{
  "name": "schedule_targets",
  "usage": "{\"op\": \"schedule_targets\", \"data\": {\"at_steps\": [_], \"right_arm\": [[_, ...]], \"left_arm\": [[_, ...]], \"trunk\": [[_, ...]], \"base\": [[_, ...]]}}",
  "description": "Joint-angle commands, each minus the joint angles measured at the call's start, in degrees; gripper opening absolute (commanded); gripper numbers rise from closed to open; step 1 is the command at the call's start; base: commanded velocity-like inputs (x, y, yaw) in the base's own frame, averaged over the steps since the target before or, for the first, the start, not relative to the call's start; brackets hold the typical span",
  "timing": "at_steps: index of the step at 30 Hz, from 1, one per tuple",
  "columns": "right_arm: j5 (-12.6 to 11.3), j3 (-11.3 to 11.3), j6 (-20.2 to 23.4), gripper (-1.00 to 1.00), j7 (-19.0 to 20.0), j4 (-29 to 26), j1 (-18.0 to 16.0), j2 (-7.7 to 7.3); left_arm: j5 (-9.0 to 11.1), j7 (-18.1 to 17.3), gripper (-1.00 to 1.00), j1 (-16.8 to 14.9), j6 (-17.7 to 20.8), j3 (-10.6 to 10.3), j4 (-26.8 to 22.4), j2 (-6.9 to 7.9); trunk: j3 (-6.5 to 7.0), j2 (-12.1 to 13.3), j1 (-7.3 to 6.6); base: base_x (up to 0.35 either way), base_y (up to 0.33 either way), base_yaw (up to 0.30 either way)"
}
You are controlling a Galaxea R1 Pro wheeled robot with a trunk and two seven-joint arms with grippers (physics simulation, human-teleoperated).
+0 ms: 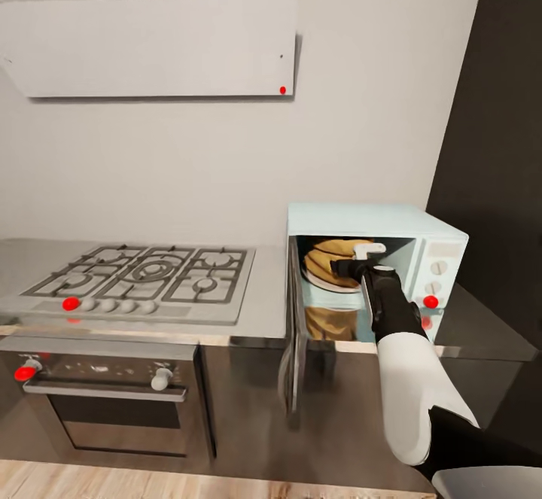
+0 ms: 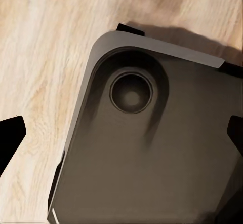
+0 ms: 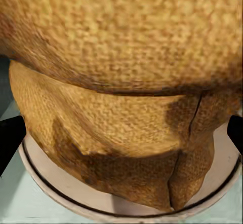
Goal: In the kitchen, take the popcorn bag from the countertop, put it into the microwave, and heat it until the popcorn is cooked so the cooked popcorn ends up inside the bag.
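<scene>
Countertop (image 1: 263, 311) steel runs under your view, a gas hob (image 1: 143, 273) at its left below the white hood (image 1: 150, 47), and the microwave (image 1: 376, 220) stands at its right with the door swung open. Inside, the popcorn bag (image 1: 331, 258) sits on the round white turntable (image 3: 45, 176). Your right gripper (image 1: 360, 260) reaches in with fingers spread either side of the bag, not clamping it. Your left gripper (image 2: 121, 138) hangs spread over the robot's dark base (image 2: 152, 148).

Grey wall (image 1: 226, 168), white hood (image 1: 150, 47), wood floor (image 1: 113, 480).

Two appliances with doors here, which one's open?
The pale blue microwave on the countertop: its door is swung out, popcorn bag inside. The black oven under the hob is closed.
</scene>
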Motion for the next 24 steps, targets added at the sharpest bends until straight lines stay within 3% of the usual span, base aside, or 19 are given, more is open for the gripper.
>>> {"op": "schedule_targets", "data": {"at_steps": [1,20,22,24], "right_arm": [[0.6,-0.3,0.2,1.00,0.5,-0.1,0.0,0.08],[1.0,-0.3,1.1,1.00,0.9,-0.6,0.0,0.08],[1.0,-0.2,2.3,1.00,1.0,-1.0,-0.1,0.08],[1.3,0.0,6.5,1.00,1.1,-4.0,-0.1,0.08]], "left_arm": [[0.2,0.0,1.00,0.0,-0.1,0.0,0.0,-0.03],[0.2,0.1,1.00,0.0,-0.1,0.0,0.1,-0.33],[0.2,0.1,1.00,0.0,-0.1,0.0,0.1,-0.33],[0.2,0.1,1.00,0.0,-0.3,0.0,0.1,-0.33]], "trunk": [[-0.06,0.0,-0.02],[-0.06,0.0,-0.02],[-0.06,0.0,-0.02],[-0.06,0.0,-0.02]], "base": [[-0.280,0.000,0.000],[-0.343,0.000,0.000],[-0.347,0.000,0.000],[-0.347,0.000,0.000]]}}
